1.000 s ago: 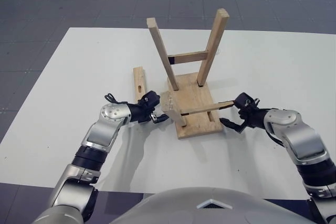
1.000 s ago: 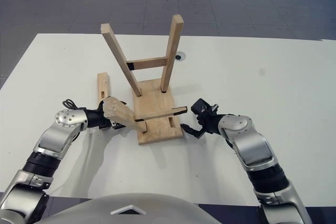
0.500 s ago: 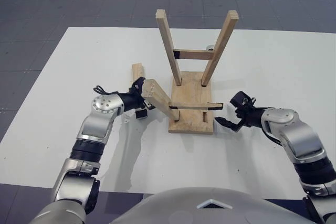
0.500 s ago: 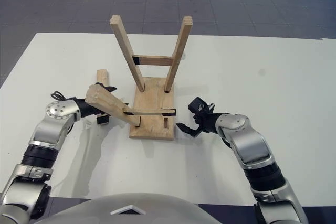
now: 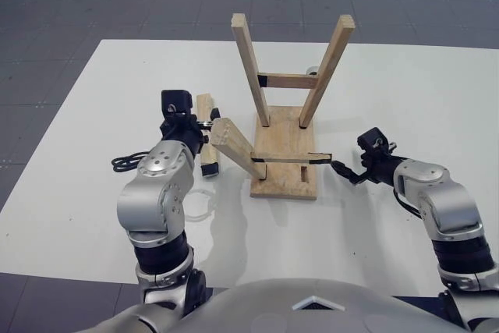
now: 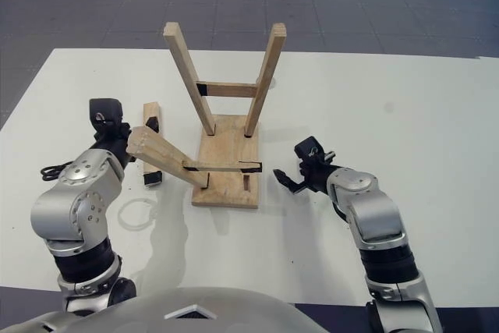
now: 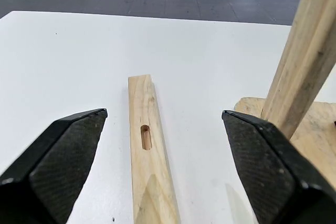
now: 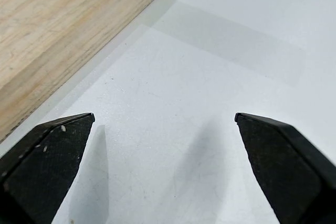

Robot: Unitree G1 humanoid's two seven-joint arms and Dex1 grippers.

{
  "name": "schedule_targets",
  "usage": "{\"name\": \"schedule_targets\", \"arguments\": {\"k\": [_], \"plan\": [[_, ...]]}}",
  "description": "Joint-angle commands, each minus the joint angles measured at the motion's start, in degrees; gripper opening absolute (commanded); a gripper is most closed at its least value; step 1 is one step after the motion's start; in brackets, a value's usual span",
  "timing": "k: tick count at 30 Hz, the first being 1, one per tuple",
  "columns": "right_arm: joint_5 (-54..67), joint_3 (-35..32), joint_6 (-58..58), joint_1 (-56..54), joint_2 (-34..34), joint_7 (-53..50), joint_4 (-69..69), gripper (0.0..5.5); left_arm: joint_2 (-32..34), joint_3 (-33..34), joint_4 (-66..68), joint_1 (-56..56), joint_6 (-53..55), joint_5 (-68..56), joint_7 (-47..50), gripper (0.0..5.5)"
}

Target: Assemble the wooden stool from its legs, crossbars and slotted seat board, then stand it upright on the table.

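Left wrist view: left claw [image 7: 163, 116], spread, is hovering over the loose leg [image 7: 147, 150] lying on the counter [image 5: 405, 83]. Right claw [image 8: 164, 116], spread, is sitting beside the seat board [image 5: 284, 181]. Hazard: the unheld leaning leg [image 5: 232, 144] is probably risking toppling if bumped.

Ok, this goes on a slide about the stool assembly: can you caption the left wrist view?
Open left gripper framing the loose, mortised stool leg lying on the white table, seat board alongside.
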Motion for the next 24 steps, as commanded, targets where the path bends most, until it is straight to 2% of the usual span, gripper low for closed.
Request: {"name": "schedule_targets", "arguments": {"k": [1, 5, 10, 17, 24], "plan": [[1.1, -0.7, 1.3, -0.3, 0.9, -0.4, -1.4, 4.94, 2.2, -2.3, 2.9, 5.1, -1.1, 3.1, 1.5, 4.06], [1.3, -0.7, 1.5, 0.0, 1.1, -0.4, -1.9, 4.94, 1.5, -3.6, 6.0, 8.8, -4.5, 5.0, 2.5, 4.06], [1.3, -0.1, 1.8, 0.4, 1.5, -0.6, -2.5, 4.94, -3.9, -2.2, 8.9, 11.2, -6.3, 2.3, 1.4, 4.06], [1.4, 0.2, 1.7, 0.7, 1.2, -0.5, -2.6, 4.94, -4.4, -1.9, 10.4, 11.8, -7.7, 1.9, 1.3, 4.06], [1.7, -2.9, 1.6, -0.6, 1.4, -1.7, -1.6, 4.94, -4.9, 0.0, 16.0, 16.5, -9.0, 1.7, 1.6, 2.81]]}}
